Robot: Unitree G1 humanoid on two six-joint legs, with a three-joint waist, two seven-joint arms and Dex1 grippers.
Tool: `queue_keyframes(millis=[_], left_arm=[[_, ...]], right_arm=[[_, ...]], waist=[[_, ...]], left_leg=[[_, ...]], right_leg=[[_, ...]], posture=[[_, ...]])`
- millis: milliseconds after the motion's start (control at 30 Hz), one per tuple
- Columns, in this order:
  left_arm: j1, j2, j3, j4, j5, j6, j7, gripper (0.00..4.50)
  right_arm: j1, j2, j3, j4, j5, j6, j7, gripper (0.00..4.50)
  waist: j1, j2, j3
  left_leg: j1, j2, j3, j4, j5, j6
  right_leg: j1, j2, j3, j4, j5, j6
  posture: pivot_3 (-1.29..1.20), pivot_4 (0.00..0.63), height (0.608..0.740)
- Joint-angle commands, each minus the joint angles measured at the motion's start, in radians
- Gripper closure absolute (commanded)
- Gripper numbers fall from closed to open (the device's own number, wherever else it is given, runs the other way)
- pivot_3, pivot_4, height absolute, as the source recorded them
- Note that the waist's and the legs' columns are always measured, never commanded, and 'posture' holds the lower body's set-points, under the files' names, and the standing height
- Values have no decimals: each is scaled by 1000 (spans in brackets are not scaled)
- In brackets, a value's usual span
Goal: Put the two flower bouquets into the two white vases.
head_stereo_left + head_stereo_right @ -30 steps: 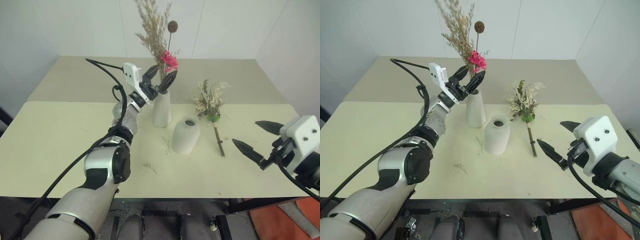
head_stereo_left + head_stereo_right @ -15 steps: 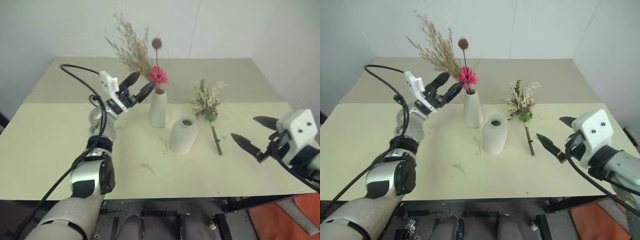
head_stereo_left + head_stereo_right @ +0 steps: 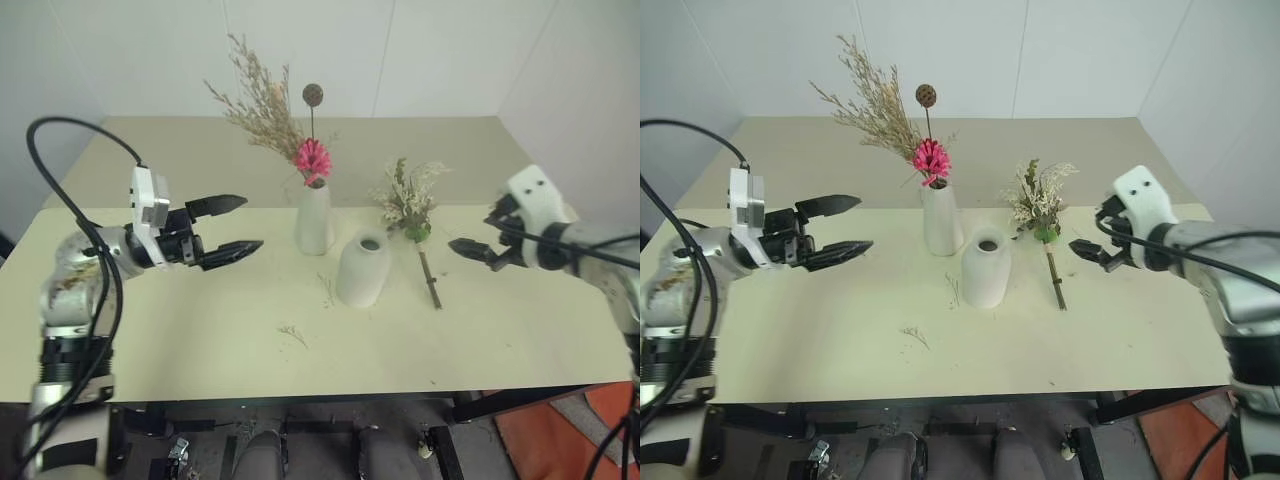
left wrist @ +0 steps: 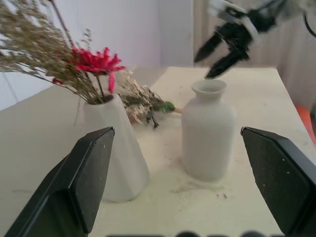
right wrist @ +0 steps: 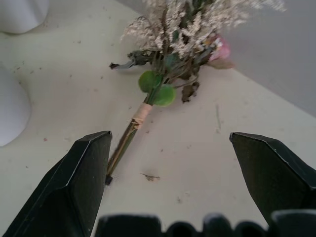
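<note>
Bare table (image 3: 200, 320) lies open at nine o'clock of the vases; loose bouquet (image 3: 415, 215) blocks three o'clock.

Two matt white ceramic-looking vases, tall cone (image 3: 314, 218) and rounded bell (image 3: 363, 270); smooth pale yellow-green tabletop (image 3: 200, 320); dry, feathery tan grass (image 3: 258, 105).

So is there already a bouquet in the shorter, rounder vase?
No, the mouth of the shorter vase is bare; the cream and green bouquet lies on the table beside it.
</note>
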Motion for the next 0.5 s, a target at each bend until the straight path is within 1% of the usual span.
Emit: queue_keyframes(millis=[33, 100, 200, 333, 433, 500], left_arm=[[-33, 31, -48, -80, 1, -19, -56, 30], [-54, 18, -66, -93, 8, -34, -43, 30], [-75, -10, -85, -85, 17, -55, -18, 30], [-83, -12, -108, -70, 27, -70, -36, 30], [-86, -11, -118, -65, 32, -76, -42, 0], [-87, -8, -120, -60, 32, -79, -49, 0]], right_arm=[[-116, 56, 71, 141, -58, 33, 36, 0], [-170, 97, 113, 217, -84, 42, 53, 0], [-232, 160, 133, 333, -106, 51, 73, 0], [-299, 218, 157, 493, -159, 15, 96, 0], [-346, 259, 156, 614, -190, -11, 112, 543], [-366, 279, 156, 675, -210, -28, 123, 1137]], waist=[[5, 0, 0], [11, 0, 0], [15, 0, 0], [11, 1, 0], [8, 1, 0], [7, 1, 1]], left_leg=[[0, 0, 0, 0, 0, 0], [-2, 0, 0, 0, 0, 0], [-3, 0, 0, 0, 0, 0], [-3, 0, 0, 0, 0, 0], [-3, 0, 0, -1, 0, 0], [-3, 0, 0, -1, 0, 0]], right_leg=[[0, 0, 0, 0, 0, 0], [-1, 0, -1, -1, 0, 0], [-2, 0, -2, -1, 0, 0], [-2, 0, -2, -1, 0, 0], [-2, 0, -2, -1, 0, 0], [-2, 0, -2, -1, 0, 0]], posture=[[0, 150, 740], [0, 150, 740], [0, 150, 740], [0, 150, 740], [0, 150, 740], [0, 150, 740]])
